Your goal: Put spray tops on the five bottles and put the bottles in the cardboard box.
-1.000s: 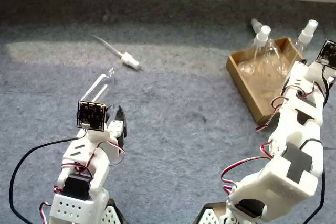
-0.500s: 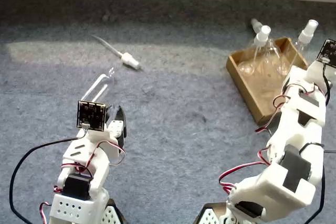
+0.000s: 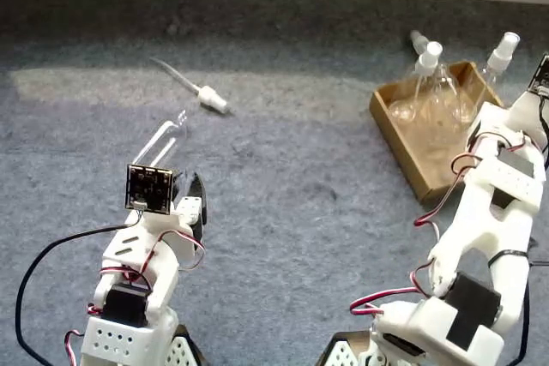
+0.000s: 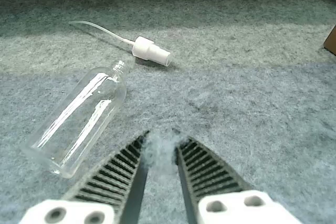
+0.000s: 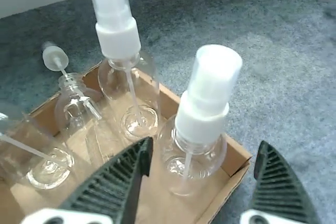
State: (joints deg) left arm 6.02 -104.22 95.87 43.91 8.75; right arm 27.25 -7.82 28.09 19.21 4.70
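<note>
Grey carpety fuzz covers the counter (image 3: 300, 212), with a pale wall strip at the back. Over on the right, the box (image 3: 390, 130) holds what I count as three capped bottles (image 5: 128, 87) and one without its top on, so it's down to the last two. A bare bottle (image 4: 79, 124) lies on its side just ahead of the left fingers (image 4: 121, 166), and the loose top (image 4: 152, 53) lies a bit beyond its neck. The left fingers are only a sliver apart with nothing in them. The right fingers (image 5: 113, 182) are spread wide above the box, also empty.

My take: open the left wider, pinch the bottle across its middle and stand it up with the neck clear. Then the right takes the top by its white collar and feeds the tube in first.

That bottle's a smooth clear plastic cylinder, so it'll probably roll or slip. The tube's thin and curved, so line it up slowly.
</note>
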